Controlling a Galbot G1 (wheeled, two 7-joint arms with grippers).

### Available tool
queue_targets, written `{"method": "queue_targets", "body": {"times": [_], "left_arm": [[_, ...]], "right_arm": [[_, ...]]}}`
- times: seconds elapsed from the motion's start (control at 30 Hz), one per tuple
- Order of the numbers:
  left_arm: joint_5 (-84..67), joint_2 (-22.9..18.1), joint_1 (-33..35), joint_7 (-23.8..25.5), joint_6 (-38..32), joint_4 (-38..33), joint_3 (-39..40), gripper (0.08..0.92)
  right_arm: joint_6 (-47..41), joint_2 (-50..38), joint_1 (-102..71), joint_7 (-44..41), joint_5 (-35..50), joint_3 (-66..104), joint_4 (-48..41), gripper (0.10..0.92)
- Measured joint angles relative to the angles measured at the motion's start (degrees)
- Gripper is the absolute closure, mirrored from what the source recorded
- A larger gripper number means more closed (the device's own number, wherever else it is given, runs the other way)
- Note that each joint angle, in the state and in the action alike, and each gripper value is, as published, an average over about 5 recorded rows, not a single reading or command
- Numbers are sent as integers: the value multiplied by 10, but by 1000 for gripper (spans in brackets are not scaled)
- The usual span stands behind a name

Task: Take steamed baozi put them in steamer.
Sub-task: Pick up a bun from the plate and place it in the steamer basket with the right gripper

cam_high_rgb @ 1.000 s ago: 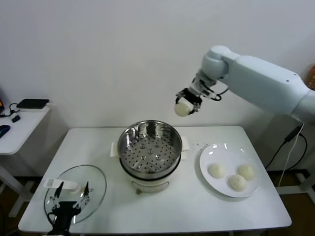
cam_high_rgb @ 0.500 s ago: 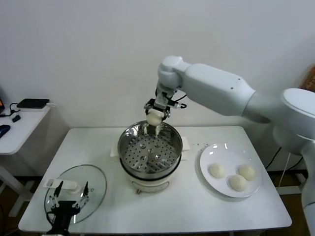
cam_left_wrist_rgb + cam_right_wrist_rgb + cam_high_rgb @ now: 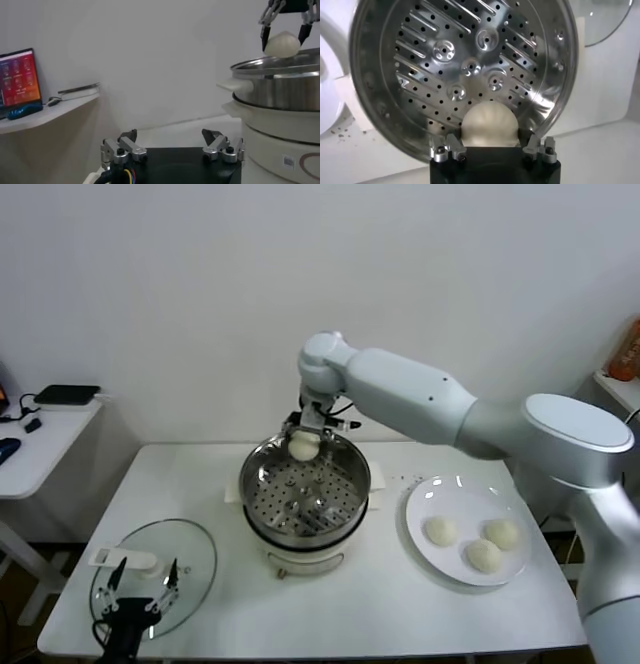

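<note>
My right gripper (image 3: pixel 304 442) is shut on one off-white baozi (image 3: pixel 303 446) and holds it just inside the far rim of the shiny steel steamer (image 3: pixel 340 514). In the right wrist view the baozi (image 3: pixel 487 125) sits between the fingers above the perforated steamer bottom (image 3: pixel 465 65). The left wrist view shows the same baozi (image 3: pixel 282 44) above the steamer rim (image 3: pixel 280 67). Three more baozi (image 3: pixel 441 530) (image 3: pixel 484 555) (image 3: pixel 501 533) lie on the white plate (image 3: pixel 432 502) at the right. My left gripper (image 3: pixel 143 584) is open and empty, parked low at the front left.
A round glass lid (image 3: pixel 190 549) lies on the white table (image 3: pixel 380 604) at the front left, beside my left gripper. The steamer stands on a white cooker base (image 3: pixel 305 559). A small side table (image 3: pixel 40 439) with devices stands at the far left.
My right arm has carried the baozi from high right of the steamer leftward and down to just inside the steamer's far rim. The left arm has not moved.
</note>
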Motion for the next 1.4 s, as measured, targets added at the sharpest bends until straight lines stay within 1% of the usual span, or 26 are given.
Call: {"method": "queue_targets", "body": {"times": [0.63,0.97,1.13,1.4], "left_arm": [[-11,-1,0,0,1,2,-4,177],[-14,-2,1,-1,1,2,-5,177],[-15,-2,1,-1,1,3,-5,177],[-15,-3,3,-1,0,1,-6,177]], "right_arm": [[21,30,-51,0,-66,32,-53,304],[28,41,-63,-1,-83,46,-68,268],[31,42,-63,-4,-85,51,-71,214],[27,34,-49,-18,-59,49,-64,203]]}}
